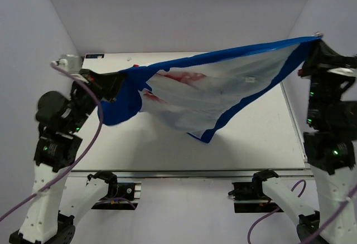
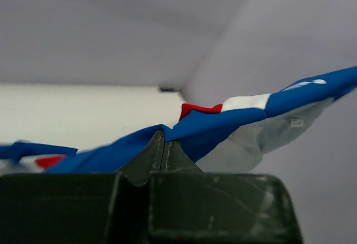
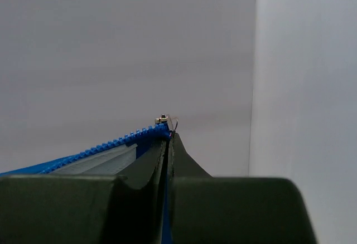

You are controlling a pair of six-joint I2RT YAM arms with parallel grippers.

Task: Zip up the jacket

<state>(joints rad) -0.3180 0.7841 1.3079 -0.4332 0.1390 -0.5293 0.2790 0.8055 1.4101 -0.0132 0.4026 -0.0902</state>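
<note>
Royal-blue jacket [image 1: 131,91] hangs stretched in the air above the bench [image 1: 262,138], pale lining [image 1: 223,96] toward the top camera, red panel [image 1: 187,77] showing. Left gripper [image 2: 163,146] clamped on blue fabric. Right gripper [image 3: 167,139] clamped on the zip edge under a small metal fitting [image 3: 162,120]. Lone row of teeth [image 3: 100,146], so the front looks open. Zipping likely not yet begun.

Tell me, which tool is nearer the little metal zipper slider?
Right. The right tool pinches the jacket just below the zipper slider, which sits at its tip. The left tool pinches the jacket's opposite end, far across the table.
</note>
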